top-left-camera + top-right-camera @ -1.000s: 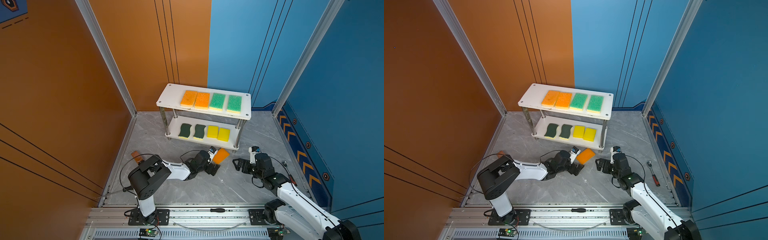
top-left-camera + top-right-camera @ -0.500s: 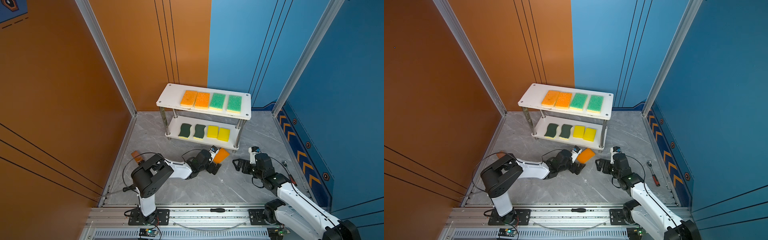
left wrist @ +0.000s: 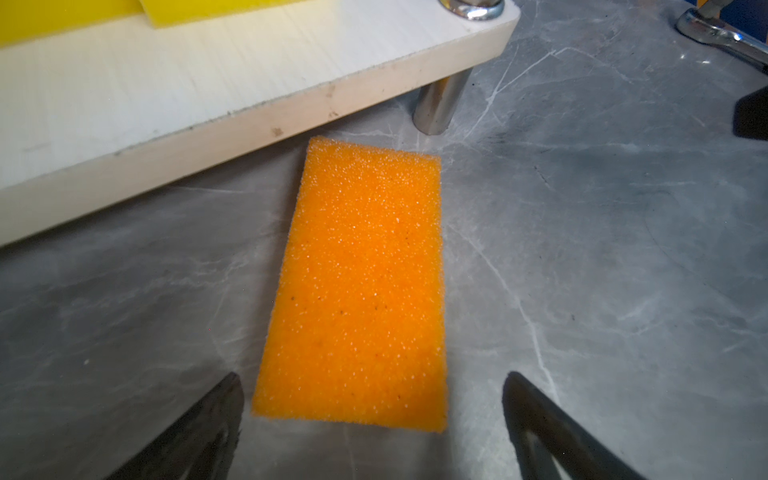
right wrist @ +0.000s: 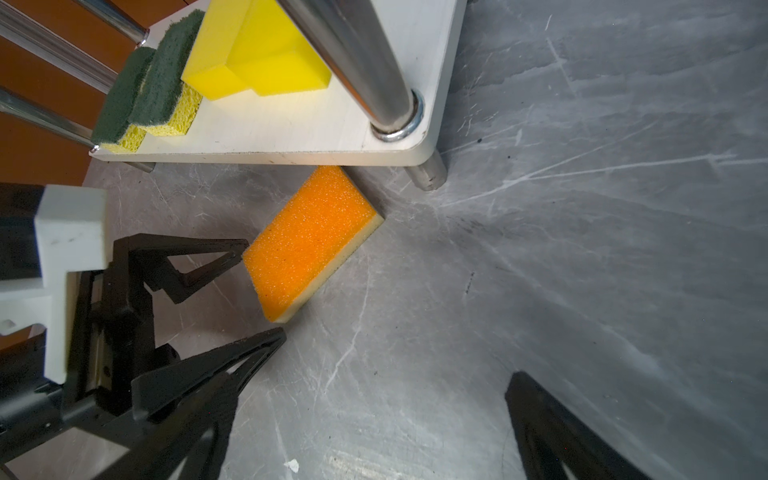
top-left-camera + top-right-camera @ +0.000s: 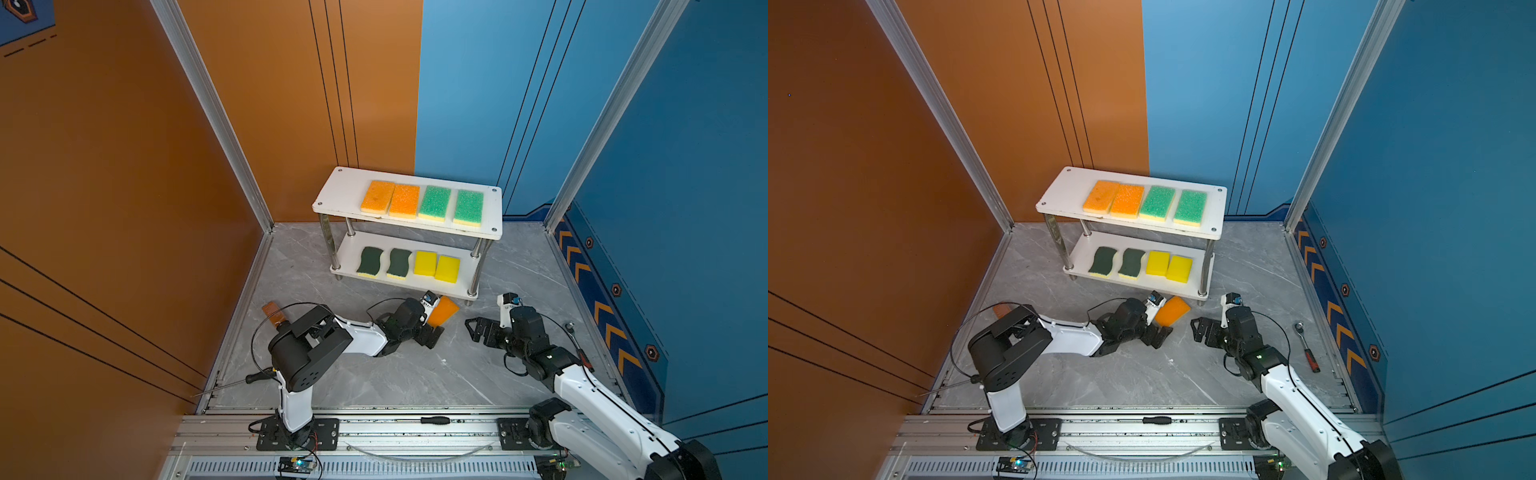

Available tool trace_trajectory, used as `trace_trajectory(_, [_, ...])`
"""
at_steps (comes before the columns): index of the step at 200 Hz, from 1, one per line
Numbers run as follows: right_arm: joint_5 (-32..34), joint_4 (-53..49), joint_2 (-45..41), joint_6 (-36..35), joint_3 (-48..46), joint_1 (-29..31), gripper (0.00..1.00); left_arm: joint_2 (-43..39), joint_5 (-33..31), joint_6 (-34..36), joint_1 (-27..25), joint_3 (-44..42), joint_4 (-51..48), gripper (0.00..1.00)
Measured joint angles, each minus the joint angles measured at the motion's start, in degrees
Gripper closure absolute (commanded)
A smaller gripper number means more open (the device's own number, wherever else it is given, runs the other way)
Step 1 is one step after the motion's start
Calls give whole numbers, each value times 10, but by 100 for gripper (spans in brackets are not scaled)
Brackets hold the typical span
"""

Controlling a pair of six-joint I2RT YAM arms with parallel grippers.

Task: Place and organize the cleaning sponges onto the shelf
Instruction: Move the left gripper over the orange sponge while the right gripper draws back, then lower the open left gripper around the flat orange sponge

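Sponge (image 3: 357,286) just ahead of left gripper (image 3: 372,376)

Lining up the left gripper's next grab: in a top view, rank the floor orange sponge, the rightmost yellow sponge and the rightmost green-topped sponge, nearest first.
1. Floor orange sponge: right at the open left gripper.
2. Rightmost yellow sponge: lower board, just beyond.
3. Rightmost green-topped sponge: top board, farthest.

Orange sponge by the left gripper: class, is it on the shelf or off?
Off. The orange sponge lies flat on the grey floor by the shelf, below its lower board, gripped by nothing.
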Motion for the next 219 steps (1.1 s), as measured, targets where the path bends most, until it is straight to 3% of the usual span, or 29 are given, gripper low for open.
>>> trace_trajectory(219, [-2,0,-1,0,-3,-6,0,30,-12,0,0,18,7,4])
